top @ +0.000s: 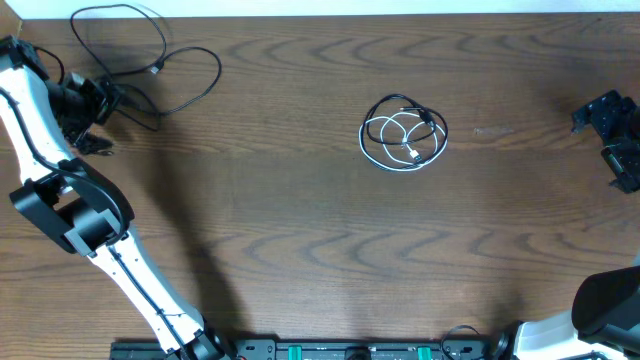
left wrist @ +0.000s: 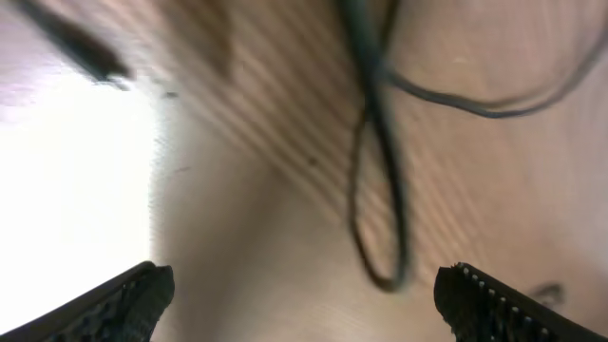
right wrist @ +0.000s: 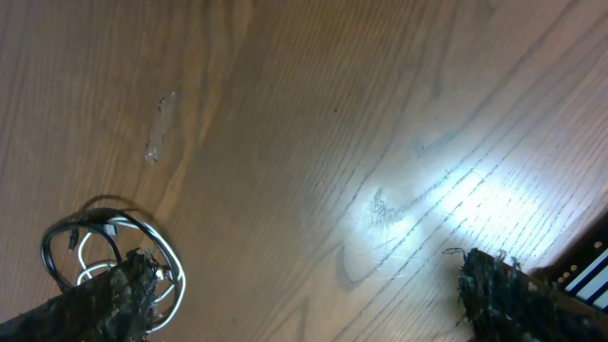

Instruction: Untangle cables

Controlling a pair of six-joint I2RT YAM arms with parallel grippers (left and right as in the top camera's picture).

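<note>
Overhead and wrist views. The left gripper [left wrist: 306, 285] is hovering at the far left corner of the table [top: 300, 230], its jaws standing wide apart and gripping nothing. A long black cable [left wrist: 378, 95] is lying in loose loops on the wood just ahead of it. A small coil of white and black cables [top: 403, 133] is resting near the table's middle. The right gripper [right wrist: 309, 275] is hanging at the right edge, well apart from the coil, jaws fully spread and empty.

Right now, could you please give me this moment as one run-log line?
left tool open above loose black cable | right tool open, empty | white-and-black coil at centre, tangled
</note>
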